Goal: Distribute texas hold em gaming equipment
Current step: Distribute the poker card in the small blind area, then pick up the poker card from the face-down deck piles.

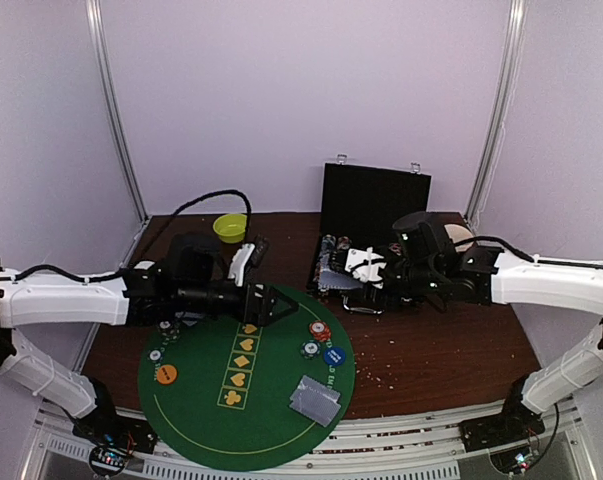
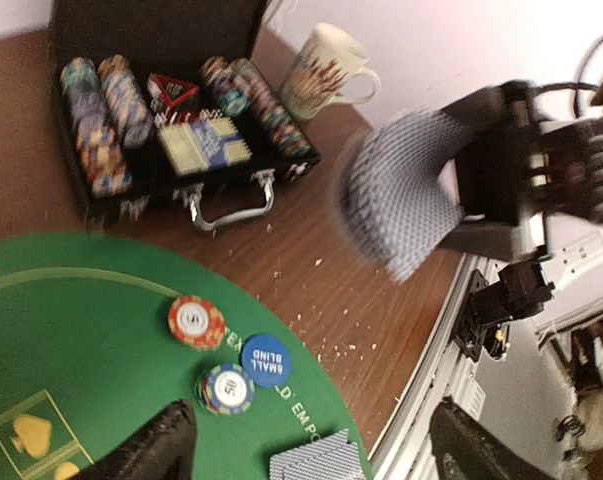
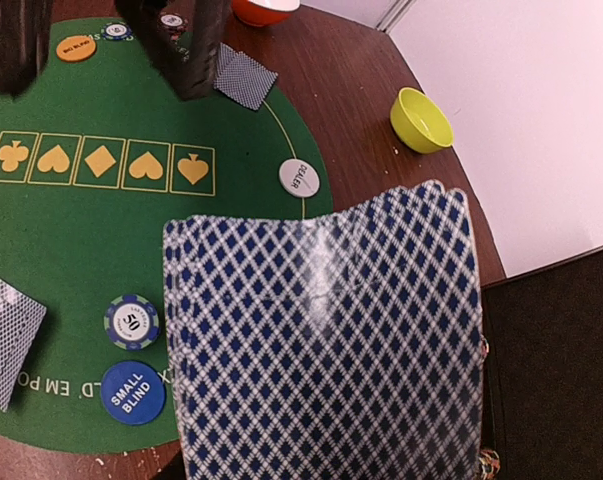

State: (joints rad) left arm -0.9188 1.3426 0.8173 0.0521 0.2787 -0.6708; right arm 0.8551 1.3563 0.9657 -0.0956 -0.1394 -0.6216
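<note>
Pale lilac walls and metal frame poles all round, and a brown wooden table [image 1: 451,360] sprinkled with little white flecks. It has a round green felt poker mat [image 1: 196,420] at the near edge and an open black chip case [image 1: 376,205] at the back, so pretty standard setup. Right gripper [image 2: 466,185] is clamped on a fan of blue diamond-backed playing cards [image 3: 321,340], held up over the bare wood between the case and the mat's right edge. Left gripper [image 1: 273,303] hangs over the far side of the mat with its jaws spread wide and nothing in them. A small lot of cards [image 3: 246,78] lies flat on the felt just beside one finger, can't tell if it touches. Count on the mat: four poker chips, a red one [image 2: 196,322] and a blue-white "50" [image 2: 228,388] next to the blue Small Blind disc [image 2: 266,360], and two more chips [image 3: 118,32] near the orange Big Blind disc [image 3: 76,47]. One white Dealer disc [image 3: 299,178], and a second card lot [image 1: 314,400] at the near-right rim. One lime-green bowl [image 1: 230,227], one patterned mug [image 2: 321,70] beside the case.
</note>
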